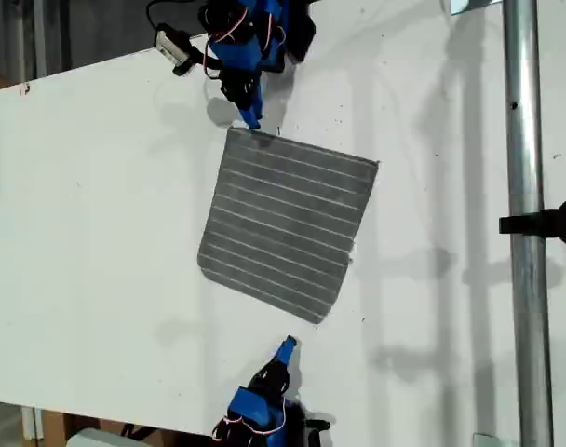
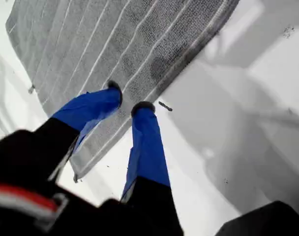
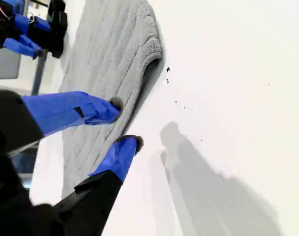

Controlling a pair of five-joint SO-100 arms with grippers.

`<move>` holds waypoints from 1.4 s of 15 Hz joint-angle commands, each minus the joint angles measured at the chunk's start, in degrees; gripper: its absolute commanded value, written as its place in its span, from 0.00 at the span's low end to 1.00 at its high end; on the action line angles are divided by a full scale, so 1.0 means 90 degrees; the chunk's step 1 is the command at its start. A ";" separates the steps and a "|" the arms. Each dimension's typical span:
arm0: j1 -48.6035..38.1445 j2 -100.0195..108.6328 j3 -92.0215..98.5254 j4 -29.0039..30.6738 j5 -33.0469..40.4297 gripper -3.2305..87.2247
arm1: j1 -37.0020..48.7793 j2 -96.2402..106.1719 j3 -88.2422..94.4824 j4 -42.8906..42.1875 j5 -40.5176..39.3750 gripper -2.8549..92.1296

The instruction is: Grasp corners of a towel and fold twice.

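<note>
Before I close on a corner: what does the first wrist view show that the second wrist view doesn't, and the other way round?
Only the first wrist view: thin white stripes across a broad spread of the grey striped cloth towel, and my first tool, open over the towel's edge.
Only the second wrist view: a rounded towel corner, another blue and black arm beyond the towel, and my second tool, open at the towel's edge.
Both: the towel lying on the white table, with neither tool holding it.

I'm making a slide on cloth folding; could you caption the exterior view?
Striped grey towel lying flat on a white table, a blue gripper waiting at each end.
</note>
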 commanded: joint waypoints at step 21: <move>-0.0742 0.0029 0.0020 0.0029 -0.3486 0.00 | -0.2490 -0.6240 -0.4590 -0.2090 -0.0977 0.03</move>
